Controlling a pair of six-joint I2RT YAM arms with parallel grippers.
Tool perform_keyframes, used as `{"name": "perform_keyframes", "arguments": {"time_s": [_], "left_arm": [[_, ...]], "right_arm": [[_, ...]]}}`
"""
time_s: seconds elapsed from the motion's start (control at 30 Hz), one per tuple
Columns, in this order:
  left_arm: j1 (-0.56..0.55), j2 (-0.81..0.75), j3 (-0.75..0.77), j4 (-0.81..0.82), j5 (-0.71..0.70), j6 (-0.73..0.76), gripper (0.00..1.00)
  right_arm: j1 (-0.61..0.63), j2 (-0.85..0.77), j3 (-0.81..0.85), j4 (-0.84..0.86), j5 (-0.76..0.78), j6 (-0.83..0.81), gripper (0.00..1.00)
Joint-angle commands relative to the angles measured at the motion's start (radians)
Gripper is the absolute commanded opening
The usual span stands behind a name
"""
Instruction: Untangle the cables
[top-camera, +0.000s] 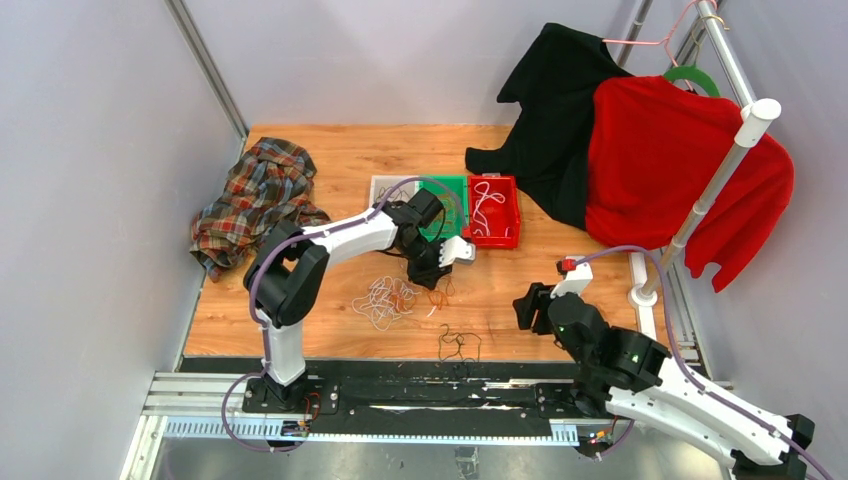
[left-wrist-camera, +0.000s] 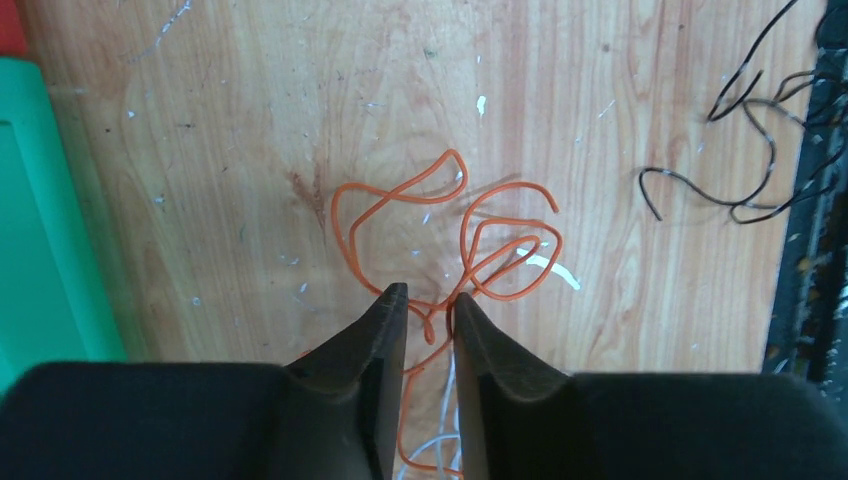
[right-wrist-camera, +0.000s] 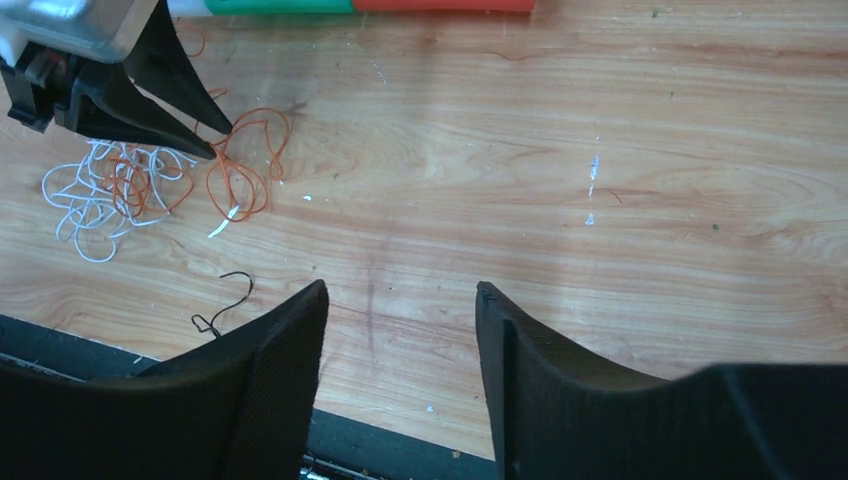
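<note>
The left arm reaches forward, the left end effector (left-wrist-camera: 428, 300) narrowly parted astride an orange cable (left-wrist-camera: 336, 225), while the right end effector (right-wrist-camera: 400, 290) hovers open over the tabletop (right-wrist-camera: 620, 260).

From where I stand, no text, label, brand, number or sign can be read in any of the three views.
</note>
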Motion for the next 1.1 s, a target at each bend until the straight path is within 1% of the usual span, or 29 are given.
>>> {"name": "perform_keyframes", "arguments": {"time_s": [0.0, 0.07, 0.1, 0.27, 0.33, 0.4, 0.43, 0.5, 0.53, 0.67, 0.77, 0.83, 1.07], "left_arm": [[-0.011, -0.029, -0.027, 0.031, -0.007, 0.026, 0.18], [-0.011, -0.073, -0.031, 0.013, -0.019, 0.026, 0.08], [-0.011, -0.097, -0.029, -0.004, -0.025, 0.023, 0.06], [-0.012, -0.221, -0.018, -0.08, -0.04, -0.005, 0.01], [-0.015, -0.26, -0.004, -0.103, -0.049, -0.035, 0.01], [-0.017, -0.293, 0.025, -0.128, -0.057, -0.075, 0.01], [-0.017, -0.306, 0.045, -0.137, -0.066, -0.105, 0.01], [-0.018, -0.325, 0.095, -0.153, -0.082, -0.167, 0.01], [-0.018, -0.331, 0.121, -0.159, -0.089, -0.201, 0.01], [-0.018, -0.356, 0.226, -0.184, -0.082, -0.325, 0.01], [-0.02, -0.38, 0.276, -0.187, -0.062, -0.394, 0.01], [-0.025, -0.397, 0.289, -0.191, -0.049, -0.411, 0.01], [-0.062, -0.427, 0.301, -0.228, -0.044, -0.424, 0.01]], "right_arm": [[-0.011, -0.023, -0.028, 0.034, 0.041, 0.0, 0.53], [-0.011, -0.01, -0.03, 0.055, 0.042, -0.019, 0.51], [-0.012, 0.001, -0.028, 0.071, 0.043, -0.029, 0.5], [-0.012, 0.082, -0.011, 0.199, 0.031, -0.1, 0.47], [-0.012, 0.117, 0.003, 0.255, 0.012, -0.145, 0.47], [-0.011, 0.151, 0.019, 0.316, -0.021, -0.184, 0.53], [-0.012, 0.165, 0.028, 0.349, -0.043, -0.205, 0.58], [-0.012, 0.19, 0.041, 0.428, -0.108, -0.245, 0.72], [-0.012, 0.202, 0.046, 0.481, -0.16, -0.272, 0.74], [-0.01, 0.248, 0.082, 0.631, -0.273, -0.319, 0.76], [-0.01, 0.289, 0.113, 0.701, -0.305, -0.33, 0.76], [-0.01, 0.319, 0.12, 0.752, -0.317, -0.337, 0.76], [-0.01, 0.458, 0.192, 0.842, -0.254, -0.382, 0.75]]}}
